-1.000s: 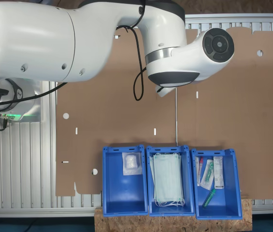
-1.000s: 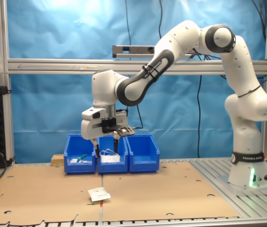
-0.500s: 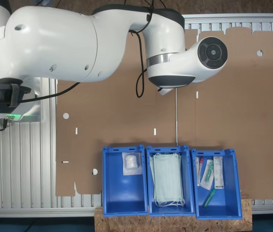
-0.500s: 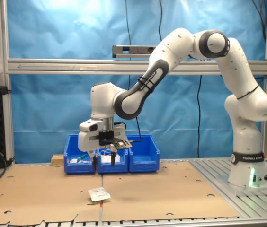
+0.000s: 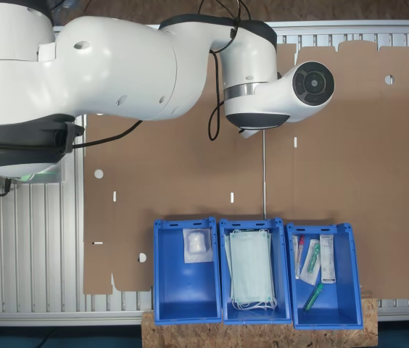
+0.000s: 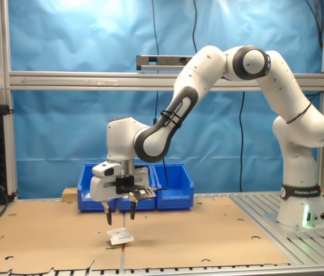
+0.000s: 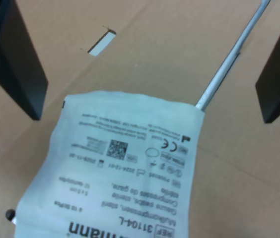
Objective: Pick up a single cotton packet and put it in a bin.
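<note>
Dropping toward the cotton packet (image 6: pixel 120 236) on the counter (image 6: pixel 208 230), with the jaws spread and nothing between them.

In the first exterior view the arm's big white links have swung further across the cardboard than a second ago, covering more of it, while the three blue bins (image 5: pixel 187 270) sit as before; one of them already holds a similar packet (image 5: pixel 197 245). In the second exterior view the gripper (image 6: pixel 120 216) has come down from level with the bins to hang just above the packet lying flat on the cardboard, well apart from the bins. In the wrist view the packet (image 7: pixel 125 168) lies between the two dark fingers (image 7: pixel 16 59), untouched. My judgement: approach nearly done, grasp not yet begun.
</note>
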Motion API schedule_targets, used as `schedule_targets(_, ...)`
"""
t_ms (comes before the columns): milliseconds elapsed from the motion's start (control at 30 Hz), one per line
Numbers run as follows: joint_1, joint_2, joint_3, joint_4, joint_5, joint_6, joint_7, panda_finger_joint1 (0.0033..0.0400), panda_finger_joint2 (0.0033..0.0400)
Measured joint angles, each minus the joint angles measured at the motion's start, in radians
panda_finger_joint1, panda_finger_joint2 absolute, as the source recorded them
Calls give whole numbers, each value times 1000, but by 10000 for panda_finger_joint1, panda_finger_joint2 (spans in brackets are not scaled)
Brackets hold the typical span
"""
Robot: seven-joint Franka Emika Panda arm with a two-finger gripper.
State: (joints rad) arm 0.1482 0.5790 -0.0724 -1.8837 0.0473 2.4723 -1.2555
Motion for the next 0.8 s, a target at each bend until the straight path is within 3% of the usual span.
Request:
schedule_targets(433,-1,79,25,63,20,33,0,400,400)
schedule_targets(800,-3,132,32,78,35,45,0,400,400)
